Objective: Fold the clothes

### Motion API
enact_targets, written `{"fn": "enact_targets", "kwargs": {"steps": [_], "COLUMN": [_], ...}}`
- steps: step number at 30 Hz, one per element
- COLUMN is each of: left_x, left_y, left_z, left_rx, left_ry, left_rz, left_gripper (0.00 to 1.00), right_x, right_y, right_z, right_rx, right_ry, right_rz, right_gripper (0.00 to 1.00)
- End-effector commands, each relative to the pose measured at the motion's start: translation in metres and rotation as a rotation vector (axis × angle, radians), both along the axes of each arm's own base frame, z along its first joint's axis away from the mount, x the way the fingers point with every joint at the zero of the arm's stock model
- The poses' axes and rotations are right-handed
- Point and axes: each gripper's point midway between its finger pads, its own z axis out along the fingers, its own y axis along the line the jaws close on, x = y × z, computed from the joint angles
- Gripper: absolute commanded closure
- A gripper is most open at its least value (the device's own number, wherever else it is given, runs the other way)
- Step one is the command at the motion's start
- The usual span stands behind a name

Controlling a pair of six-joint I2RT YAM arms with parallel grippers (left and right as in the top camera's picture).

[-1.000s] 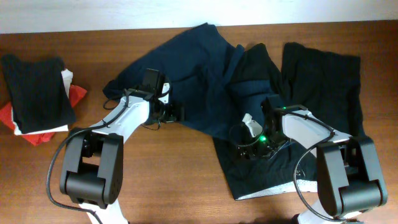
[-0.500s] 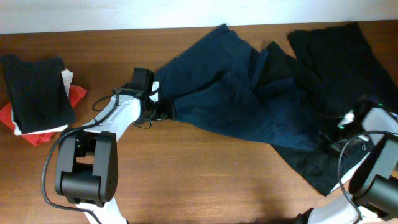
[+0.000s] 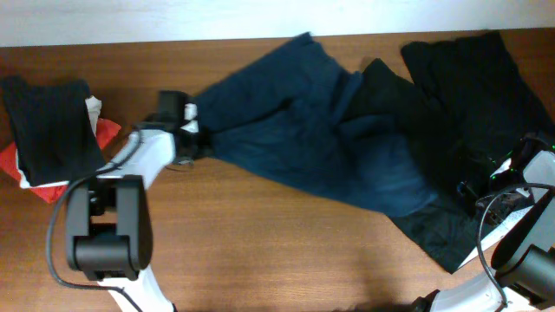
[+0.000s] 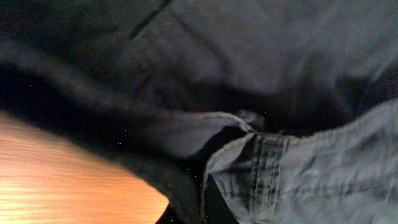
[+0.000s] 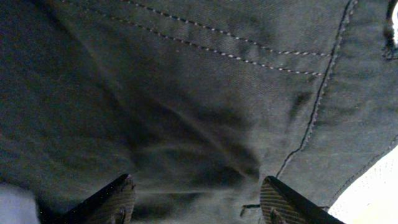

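Jeans (image 3: 295,130), clamped by left gripper (image 3: 201,146) (denim, stitched)

- We see our left arm (image 3: 152,147) as smooth white shells on a boxy black base (image 3: 100,230), with a thin black cable (image 3: 55,247) looping beside it.
- Our right arm (image 3: 536,173) is white too, with black joints and a small green light (image 3: 495,178).
- Our right gripper (image 5: 199,199) has dark fingertips (image 5: 115,200) with fine ridges.
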Motion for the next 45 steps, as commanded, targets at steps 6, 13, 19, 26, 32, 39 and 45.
{"fn": "enact_targets", "kwargs": {"steps": [6,13,19,26,32,39,45], "left_x": [0.044,0.041,0.047,0.067,0.053,0.065,0.056], "left_y": [0.044,-0.094,-0.173,-0.173,-0.164,-0.173,-0.192], "left_z": [0.090,0.083,0.037,0.022,0.013,0.026,0.004], "left_rx": [-0.232,-0.183,-0.177,-0.011,0.008,-0.036,-0.026], "left_ry": [-0.086,-0.109,-0.098,-0.173,-0.101,-0.149,-0.123], "left_rz": [0.042,-0.240,-0.224,-0.148,-0.146,-0.156,-0.193], "left_gripper": [0.01,0.01,0.01,0.53,0.99,0.44,0.48], "right_x": [0.009,0.012,0.012,0.012,0.012,0.012,0.013], "right_y": [0.004,0.007,0.009,0.010,0.010,0.010,0.010], "right_z": [0.002,0.002,0.003,0.003,0.003,0.003,0.003], "right_rx": [0.025,0.044,0.056,0.057,0.057,0.057,0.059], "right_ry": [-0.033,-0.050,-0.054,-0.052,-0.052,-0.052,-0.056], "right_rz": [0.033,0.032,0.031,0.031,0.030,0.030,0.030], "right_gripper": [0.30,0.28,0.28,0.28,0.28,0.28,0.28]}}
